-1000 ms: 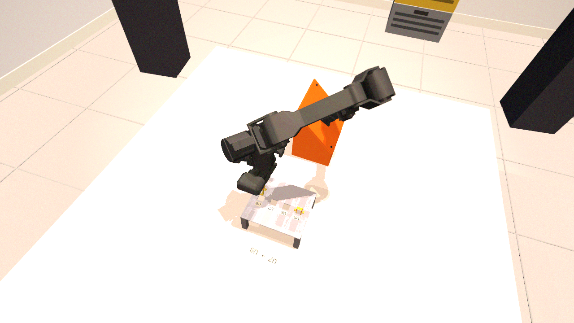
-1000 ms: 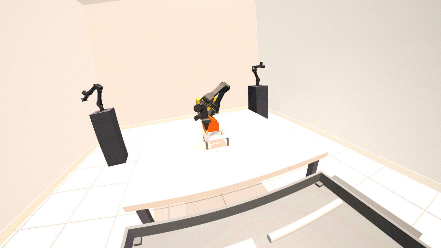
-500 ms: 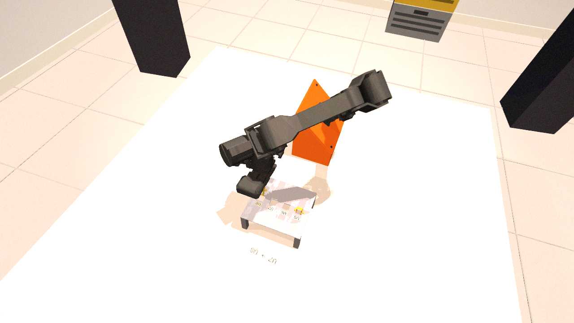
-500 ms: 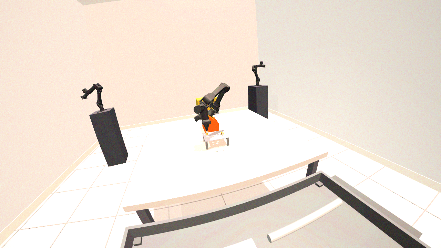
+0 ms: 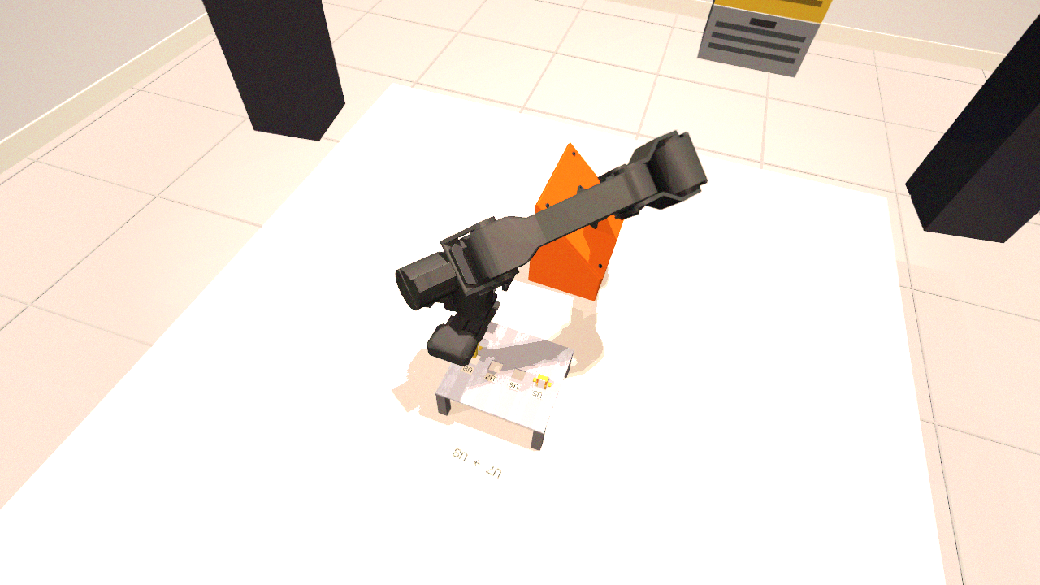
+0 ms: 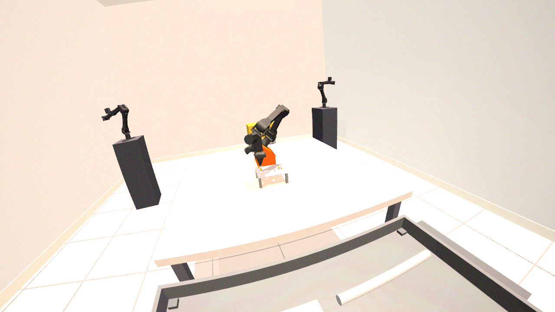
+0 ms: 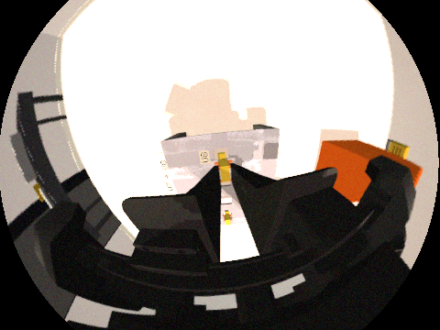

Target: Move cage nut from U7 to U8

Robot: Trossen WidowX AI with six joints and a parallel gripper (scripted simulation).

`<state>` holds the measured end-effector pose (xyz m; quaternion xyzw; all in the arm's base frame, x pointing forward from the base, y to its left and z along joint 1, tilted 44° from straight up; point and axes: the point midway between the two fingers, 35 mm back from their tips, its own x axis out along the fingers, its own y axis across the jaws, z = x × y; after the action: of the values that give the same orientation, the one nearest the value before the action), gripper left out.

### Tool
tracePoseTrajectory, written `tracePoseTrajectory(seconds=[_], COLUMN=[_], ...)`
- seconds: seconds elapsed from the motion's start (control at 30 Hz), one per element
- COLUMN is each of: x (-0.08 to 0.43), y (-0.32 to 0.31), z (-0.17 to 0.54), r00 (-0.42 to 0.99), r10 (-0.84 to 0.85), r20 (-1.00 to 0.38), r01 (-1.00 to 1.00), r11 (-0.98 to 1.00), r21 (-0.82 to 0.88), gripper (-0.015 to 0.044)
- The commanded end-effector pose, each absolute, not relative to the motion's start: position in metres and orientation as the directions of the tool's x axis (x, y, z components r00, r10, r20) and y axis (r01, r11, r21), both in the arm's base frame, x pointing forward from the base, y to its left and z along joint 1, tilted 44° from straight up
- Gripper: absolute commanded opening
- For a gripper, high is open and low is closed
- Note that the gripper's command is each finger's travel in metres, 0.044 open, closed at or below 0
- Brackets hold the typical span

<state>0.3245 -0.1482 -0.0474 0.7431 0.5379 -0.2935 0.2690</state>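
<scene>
Grasping a small yellow cage nut with orange-tinged sides point(image 5: 477, 351) point(image 6: 260, 169) point(image 7: 224, 170), my black parallel-jaw end effector point(image 5: 476, 348) point(image 6: 260, 166) point(image 7: 225, 171) has it at the U8 end of the pale grey rail plate point(image 5: 501, 396) point(image 6: 271, 172) point(image 7: 183, 146). Top view: arm partly covers nut. Seating in U8 and wing springs: cannot make out.

Above the raised plate point(image 5: 501, 407) point(image 6: 271, 173) point(image 7: 183, 146), the side toward the printed labels lies open to a low approach. The other nut point(image 5: 541, 381) point(image 6: 279, 167) point(image 7: 227, 216) stands up at U5, an obstacle at that end; the U6 and U7 holes lie between it and the jaws point(image 5: 476, 348) point(image 6: 260, 167), which pinch the yellow nut point(image 5: 477, 351) point(image 6: 260, 169) point(image 7: 224, 170) by U8. Behind the plate, the orange block point(image 5: 563, 279) point(image 6: 267, 158) point(image 7: 341, 167) blocks low passage.
</scene>
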Motion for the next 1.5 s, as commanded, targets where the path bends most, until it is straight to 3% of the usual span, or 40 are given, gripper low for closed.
tracePoseTrajectory(seconds=[0.0, 1.47], x=[0.3249, 0.327], y=[-0.1414, -0.1342], z=[-0.0536, -0.0615], r00=[0.244, 0.235], r10=[0.645, 0.648], r20=[-0.724, -0.724], r01=[0.958, 0.96], r11=[-0.277, -0.271], r21=[0.076, 0.069], gripper=[0.0026, 0.0026])
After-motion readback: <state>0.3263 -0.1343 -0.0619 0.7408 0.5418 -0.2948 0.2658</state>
